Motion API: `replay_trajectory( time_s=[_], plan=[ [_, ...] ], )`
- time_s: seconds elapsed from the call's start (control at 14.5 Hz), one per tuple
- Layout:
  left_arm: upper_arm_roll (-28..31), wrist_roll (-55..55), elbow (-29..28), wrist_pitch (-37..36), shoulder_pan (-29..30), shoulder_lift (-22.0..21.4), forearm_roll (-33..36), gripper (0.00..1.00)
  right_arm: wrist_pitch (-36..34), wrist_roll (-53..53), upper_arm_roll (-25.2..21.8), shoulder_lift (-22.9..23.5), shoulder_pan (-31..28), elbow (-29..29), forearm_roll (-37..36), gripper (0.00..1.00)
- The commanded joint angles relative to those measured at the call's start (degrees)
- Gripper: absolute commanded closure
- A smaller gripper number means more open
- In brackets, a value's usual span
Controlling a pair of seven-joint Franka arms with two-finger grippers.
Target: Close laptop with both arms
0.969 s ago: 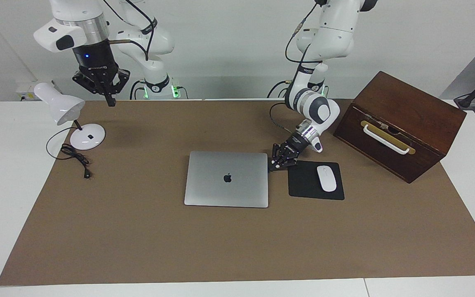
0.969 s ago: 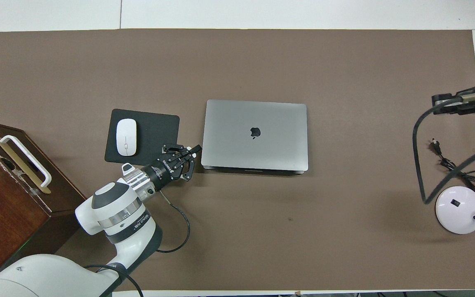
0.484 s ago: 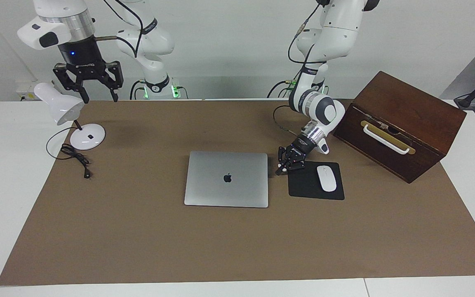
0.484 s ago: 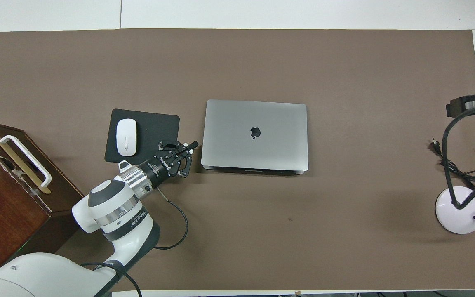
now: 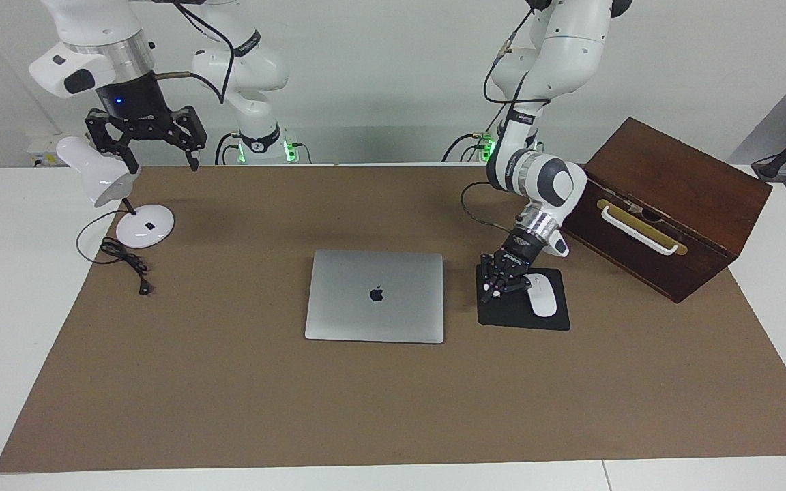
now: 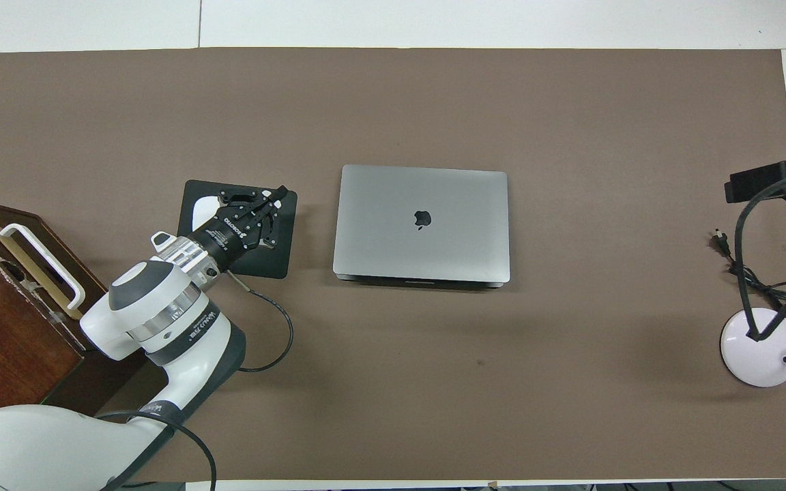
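Silver laptop (image 5: pixel 374 295) lid down | left hand (image 5: pixel 495 292) pinched together, hiding mouse (image 5: pixel 543 296) | right hand (image 5: pixel 159 161) spread apart

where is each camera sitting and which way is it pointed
Facing view: high, across the table from the robots, looking at them; shows both arms in part, the right gripper raised by the lamp, the left gripper over the mousepad.
Overhead view: above the robots' end, looking steeply down and forward; shows the left arm.
Shared: the closed laptop, the mousepad, the lamp and the wooden box.
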Motion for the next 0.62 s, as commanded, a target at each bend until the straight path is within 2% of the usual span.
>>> replay_trajectory(
  time_s=[0.0,0.14,0.28,0.42,0.55],
  plan=[
    [-1.59,-1.88,2.02,3.54,1.54,-1.24,3.5,1.0,1.42,-1.11,0.39,-1.35,-1.82,-3.16,1.6,0.0],
    [-1.77,-6.7,5.7,9.14,1.46,-1.34,10.5,1.0,1.51,-1.03,0.39,-1.7,-1.82,-3.87,1.6,0.0],
    [-2.82,-12.59,10.53,15.82,0.84,-1.07,21.99,1.0,1.34,-1.12,0.39,-1.71,-1.82,-3.87,1.6,0.0],
    [-2.82,-13.23,12.31,20.58,0.41,-0.89,30.46,1.0,0.9,-1.12,0.39,-1.79,-1.82,-3.87,1.6,0.0],
    [-2.65,-13.23,13.54,21.83,1.01,-1.16,36.27,1.0,0.64,-1.12,0.39,-1.97,-1.91,-3.96,1.69,0.0]
  ],
)
